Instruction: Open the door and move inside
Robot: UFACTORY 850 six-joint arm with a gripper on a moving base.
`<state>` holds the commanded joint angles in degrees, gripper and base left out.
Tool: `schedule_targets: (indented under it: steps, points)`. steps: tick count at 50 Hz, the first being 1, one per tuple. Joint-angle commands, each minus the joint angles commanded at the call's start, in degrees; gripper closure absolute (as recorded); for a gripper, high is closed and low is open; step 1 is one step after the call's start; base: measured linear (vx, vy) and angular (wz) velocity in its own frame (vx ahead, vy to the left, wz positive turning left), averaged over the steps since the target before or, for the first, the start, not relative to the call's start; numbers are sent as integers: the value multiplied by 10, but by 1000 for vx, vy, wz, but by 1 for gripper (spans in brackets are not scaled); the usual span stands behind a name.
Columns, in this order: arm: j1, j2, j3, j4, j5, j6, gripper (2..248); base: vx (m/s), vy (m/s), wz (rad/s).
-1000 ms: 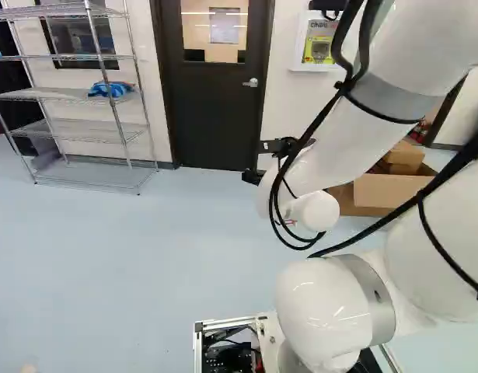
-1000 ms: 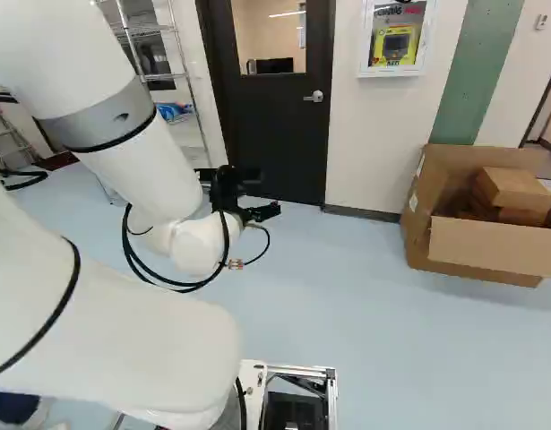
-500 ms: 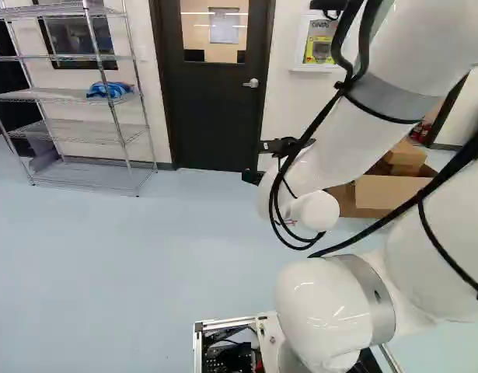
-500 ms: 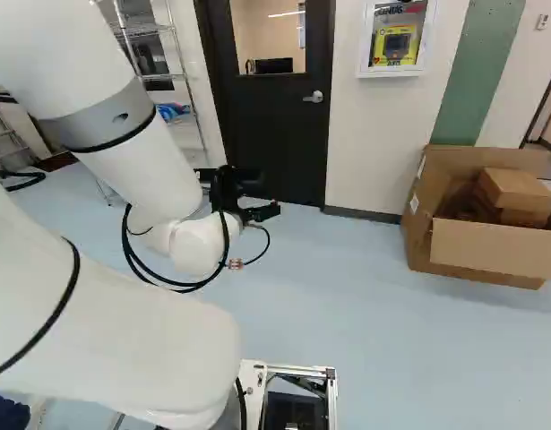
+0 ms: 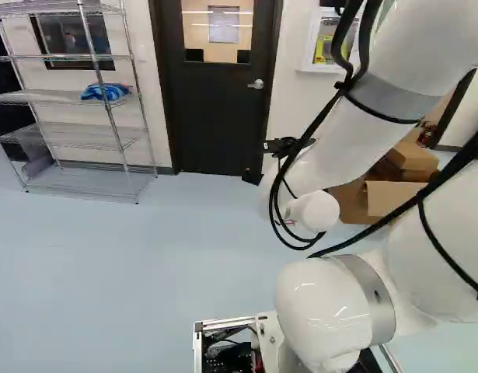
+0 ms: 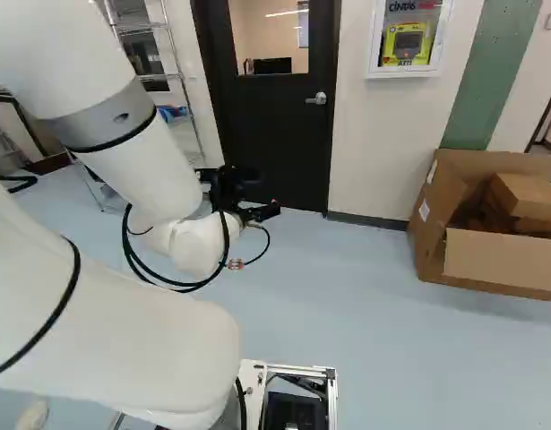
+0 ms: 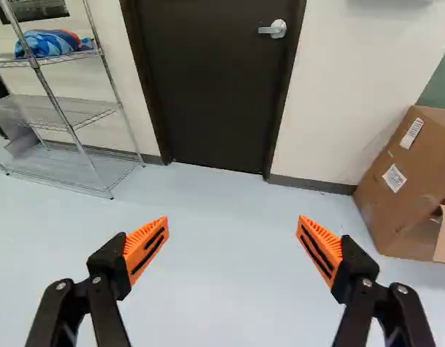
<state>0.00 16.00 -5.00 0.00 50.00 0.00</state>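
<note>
Approach step, by the look of it: base should be eased up to the door (image 7: pixel 215 94), pincer (image 7: pixel 233 223) lined up with the lever handle (image 7: pixel 273 30) and kept spread until the lever sits between its fingers, frame cleared. Handle is seen ahead, well apart, toward the cardboard box (image 7: pixel 399 177) side; nothing gripped.

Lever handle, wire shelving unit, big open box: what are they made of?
Lever handle: metal, probably satin, going by its soft grey shine.
Wire shelving unit: metal, possibly chrome-plated; bright silvery gleam.
Open box: matte brown cardboard, judging by colour and its folded-out flap.
</note>
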Motion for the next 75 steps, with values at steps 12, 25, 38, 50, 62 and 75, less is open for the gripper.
schedule_targets:
  steps: [12,25,38,50,62,75]
  points:
    - [0,0,0,0,0,0,3,216,104,-26]
    - [0,0,0,0,0,0,3,219,95,-88]
    - [0,0,0,0,0,0,3,212,70,-208]
    - [0,0,0,0,0,0,3,200,69,-227]
    - [0,0,0,0,0,0,3,187,73,-223]
    - [0,0,0,0,0,0,3,173,91,-142]
